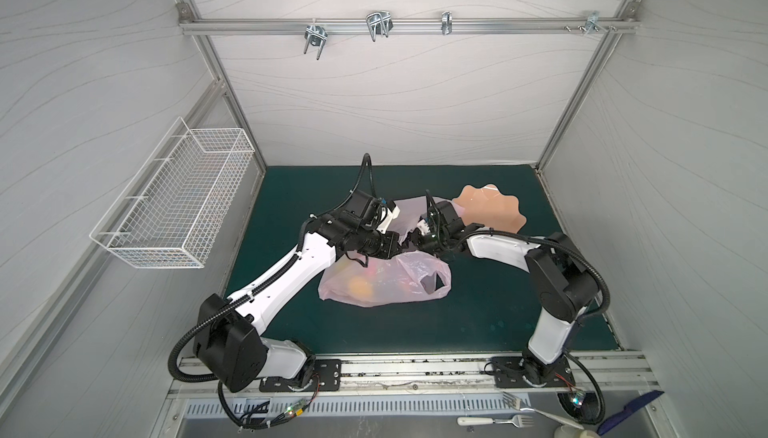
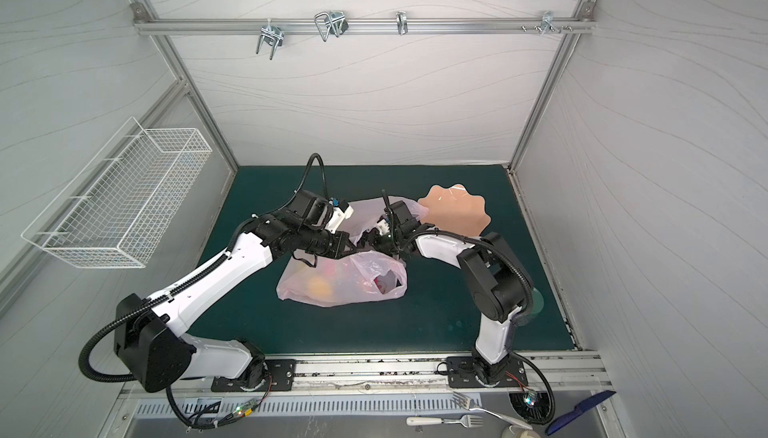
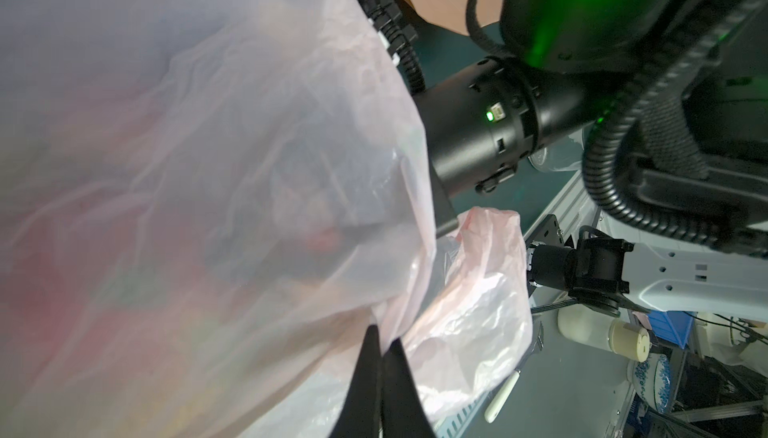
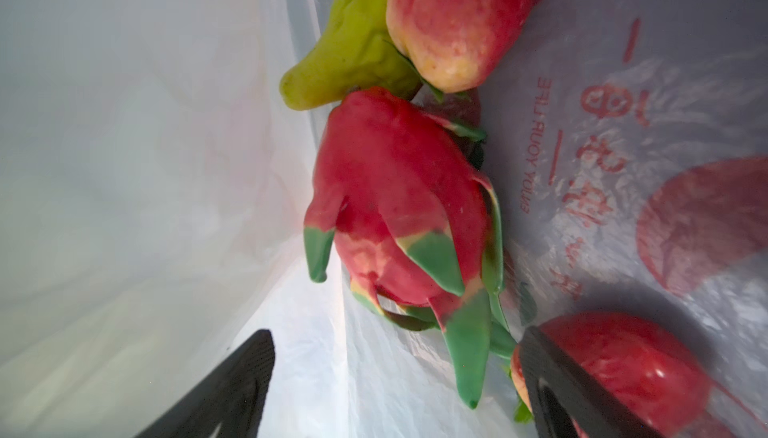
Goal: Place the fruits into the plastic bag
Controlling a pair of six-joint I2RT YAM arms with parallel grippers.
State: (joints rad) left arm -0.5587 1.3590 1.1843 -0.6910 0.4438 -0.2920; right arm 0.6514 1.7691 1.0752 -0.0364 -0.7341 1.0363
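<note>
**Plastic bag** (image 1: pixel 386 290) (image 2: pixel 345 290): thin, pale pink, translucent and crinkled. Its body lies on the middle of the dark green worktop (image 1: pixel 478 319). Its upper part is held up between the two arms, toward the far edge. One loop handle (image 1: pixel 445 280) lies flat on the side facing the right edge. Red lettering (image 4: pixel 598 166) shows on an inner wall.

**Fruits**, all inside the bag in the right wrist view:
- dragon fruit (image 4: pixel 395 190), red-pink with green tips
- pear (image 4: pixel 353 49), green-yellow, touching the dragon fruit
- red-and-yellow fruit (image 4: pixel 457 16), resting against the pear
- glossy red fruit (image 4: pixel 631 365), partly hidden by a finger
- yellow-orange fruit (image 1: pixel 358 287), a blurred shape seen through the film in both top views

**Left gripper** (image 3: pixel 382 332): fingers pressed together, pinching a fold of the bag's film at its rim.

**Right gripper** (image 4: pixel 397 334): reaches inside the bag with its fingers spread wide and nothing clamped between them. Whether it touches the glossy red fruit cannot be told.

**Plate** (image 1: pixel 494 207): peach-coloured with a wavy edge. It sits near the far edge, right of middle, just beside the bag's held-up part.

**Wire basket** (image 1: pixel 174 207): white, fixed to the left wall.
</note>
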